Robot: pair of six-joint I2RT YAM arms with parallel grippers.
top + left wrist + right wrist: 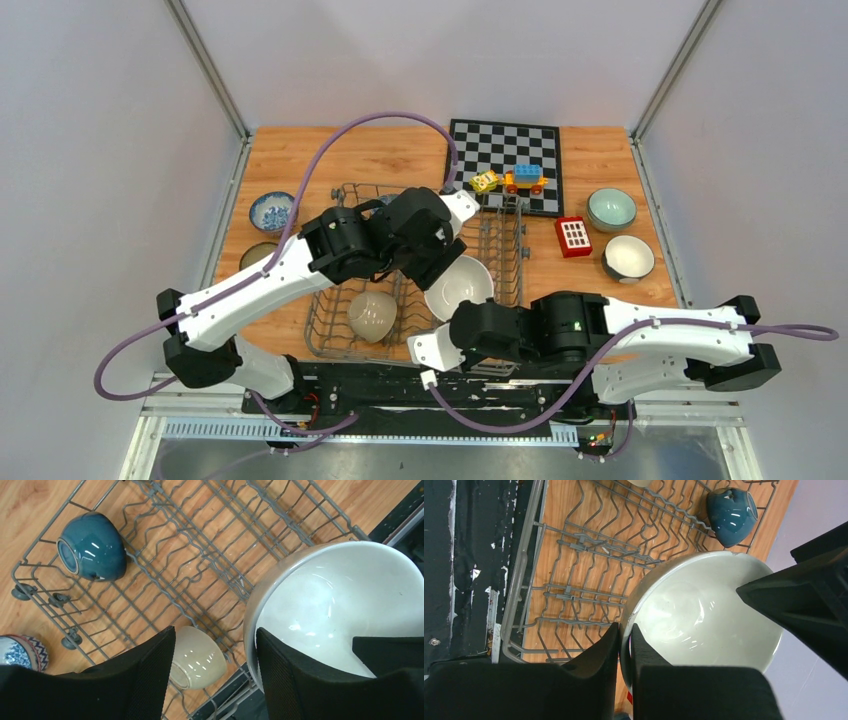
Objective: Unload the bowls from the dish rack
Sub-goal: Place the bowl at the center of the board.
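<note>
The grey wire dish rack sits mid-table. A large bowl, white inside, hangs tilted over its right half. My right gripper is shut on this white bowl's rim. My left gripper is open. One of its fingers is inside the white bowl, the other is well outside the rim. A beige bowl and a dark teal bowl lie in the rack. The beige bowl shows below my left jaws.
On the table left of the rack stand a blue-and-white bowl and a brown bowl. At the right stand a celadon bowl, a dark bowl with a white inside and a red block. A chessboard with toys lies behind.
</note>
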